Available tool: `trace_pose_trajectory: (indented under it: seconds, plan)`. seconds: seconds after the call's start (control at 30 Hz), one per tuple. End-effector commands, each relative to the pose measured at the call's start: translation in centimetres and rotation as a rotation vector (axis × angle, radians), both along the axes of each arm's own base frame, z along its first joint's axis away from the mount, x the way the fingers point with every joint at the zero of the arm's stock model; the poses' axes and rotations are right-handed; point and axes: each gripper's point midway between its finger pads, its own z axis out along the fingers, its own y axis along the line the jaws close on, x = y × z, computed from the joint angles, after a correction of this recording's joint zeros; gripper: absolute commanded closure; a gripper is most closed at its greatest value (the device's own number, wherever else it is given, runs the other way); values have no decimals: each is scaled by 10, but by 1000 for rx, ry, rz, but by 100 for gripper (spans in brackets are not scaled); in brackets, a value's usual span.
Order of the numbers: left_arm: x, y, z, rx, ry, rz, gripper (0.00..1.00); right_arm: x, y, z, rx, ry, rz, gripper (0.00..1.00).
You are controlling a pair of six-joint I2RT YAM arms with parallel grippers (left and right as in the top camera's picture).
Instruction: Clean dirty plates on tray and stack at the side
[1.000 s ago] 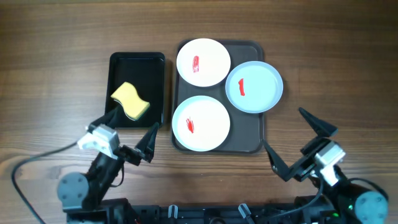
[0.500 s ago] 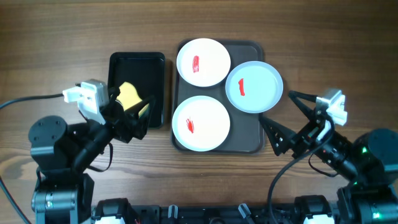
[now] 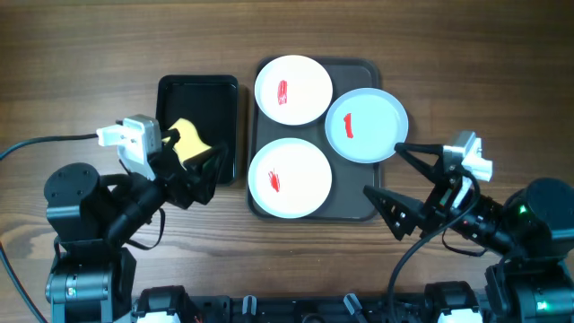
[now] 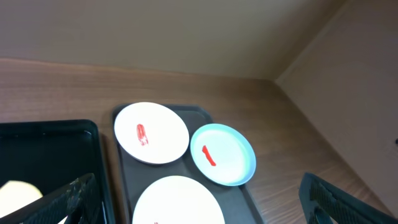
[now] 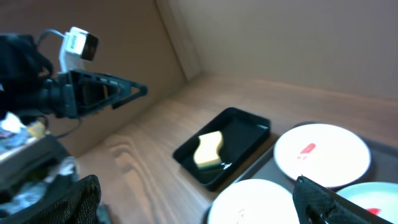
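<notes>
The dark tray [image 3: 363, 202] holds three plates. A white plate [image 3: 293, 90] lies at its far end, a white plate [image 3: 289, 178] at its near end, and a pale blue plate [image 3: 366, 126] overhangs the right rim. Each has a red smear. My left gripper [image 3: 190, 170] is open and empty above the near end of the black tub. My right gripper [image 3: 380, 169] is open and empty above the tray's right near corner. The left wrist view shows the far white plate [image 4: 151, 132], the blue plate [image 4: 222, 154] and the near white plate [image 4: 177, 200] between open fingers [image 4: 199, 205].
A glossy black tub [image 3: 197, 90] stands left of the tray with a yellow sponge [image 3: 191, 144] in it. The right wrist view shows the tub [image 5: 249, 124], the sponge [image 5: 208, 149] and the left arm [image 5: 93, 93]. Bare wooden table lies all round.
Both arms have risen from the table's near edge and swung inward. The right gripper has moved left over the tray's corner. Plates and sponge have not moved.
</notes>
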Motion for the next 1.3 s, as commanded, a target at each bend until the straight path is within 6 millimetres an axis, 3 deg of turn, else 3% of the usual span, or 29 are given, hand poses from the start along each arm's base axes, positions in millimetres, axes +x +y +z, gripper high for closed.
trace_pose_trajectory:
  seconds: [0.0,0.17,0.4,0.53,0.67,0.97,1.07,1.17,1.27]
  plan:
    - [-5,-5,8,-18,-9,-32,0,-7,6,12,67,54,40,0]
    - [-1,-1,-10,-12,79,1,0,2,3,1,87,155,3,0]
    - [12,27,-51,-18,288,207,0,19,-10,-44,11,330,-127,1]
    - [18,31,-59,-29,330,234,0,12,2,-49,-14,350,-89,1]
    - [21,34,-64,-21,347,252,0,8,16,-69,-100,405,-129,0]
    - [20,38,-72,-5,381,278,0,18,55,-155,-392,604,-276,1]
    - [15,41,-79,7,414,296,0,28,60,-184,-445,711,-328,10]
    - [9,47,-89,30,459,329,0,41,62,-190,-476,741,-352,20]
    - [6,62,-103,37,537,438,0,57,63,-183,-476,723,-364,19]
